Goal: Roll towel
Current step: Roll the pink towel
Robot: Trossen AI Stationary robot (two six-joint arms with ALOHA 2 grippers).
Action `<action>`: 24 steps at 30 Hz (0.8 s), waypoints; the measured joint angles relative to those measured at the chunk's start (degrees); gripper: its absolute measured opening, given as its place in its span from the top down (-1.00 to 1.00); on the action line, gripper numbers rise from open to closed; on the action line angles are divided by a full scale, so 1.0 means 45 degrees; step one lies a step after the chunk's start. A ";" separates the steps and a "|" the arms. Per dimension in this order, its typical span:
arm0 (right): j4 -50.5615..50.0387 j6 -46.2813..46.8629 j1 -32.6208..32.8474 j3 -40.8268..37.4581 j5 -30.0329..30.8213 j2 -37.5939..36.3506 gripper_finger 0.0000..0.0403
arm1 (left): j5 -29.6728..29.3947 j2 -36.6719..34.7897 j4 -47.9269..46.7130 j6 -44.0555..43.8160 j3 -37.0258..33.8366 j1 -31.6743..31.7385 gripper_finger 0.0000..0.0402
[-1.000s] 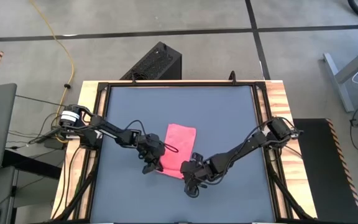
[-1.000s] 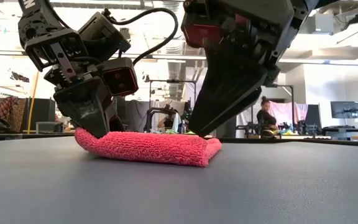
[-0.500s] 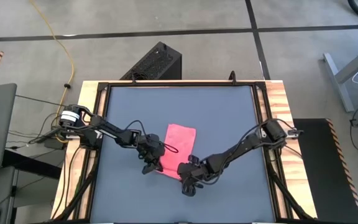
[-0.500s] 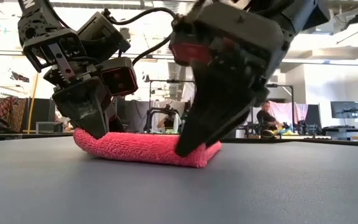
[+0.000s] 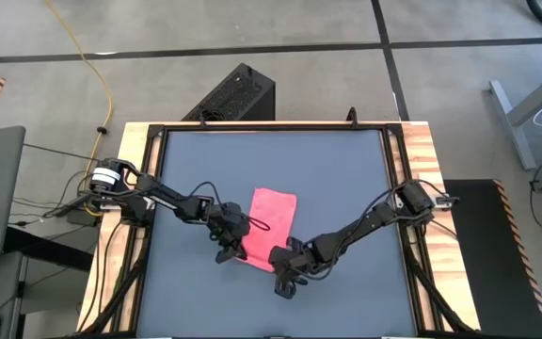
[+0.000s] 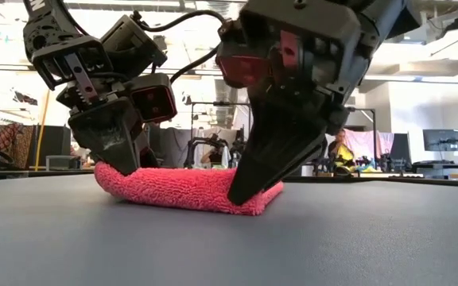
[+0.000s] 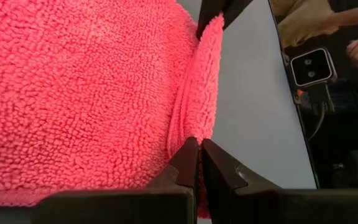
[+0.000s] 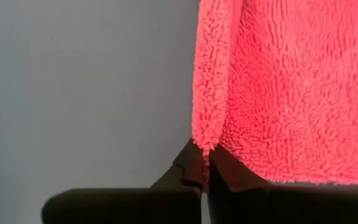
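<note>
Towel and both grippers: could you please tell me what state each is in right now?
Towel: folded flat on the table, near edge pinched at both corners, not yet rolled.
Left gripper: shut on the towel's near edge, down at the table.
Right gripper: shut on the towel's near edge at the other corner.

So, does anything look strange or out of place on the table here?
Nothing stands out. The towel lies folded on the table, a little askew to its edges, with the left gripper and right gripper each pinching a near corner.
</note>
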 joint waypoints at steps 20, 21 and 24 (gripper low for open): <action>0.3911 0.4851 -0.0944 -0.2277 -0.3263 -0.0073 0.89 | -0.0577 -0.0053 -0.0117 -0.3086 0.0062 -0.0548 0.97; 0.3899 0.4930 -0.0996 -0.2277 -0.3374 -0.0073 0.89 | -0.0760 -0.0058 -0.0137 -0.3106 0.0063 -0.0516 0.95; 0.3867 0.5193 -0.1183 -0.2285 -0.4051 -0.0063 0.89 | -0.0772 -0.0209 -0.0261 -0.3007 0.0063 -0.0276 0.89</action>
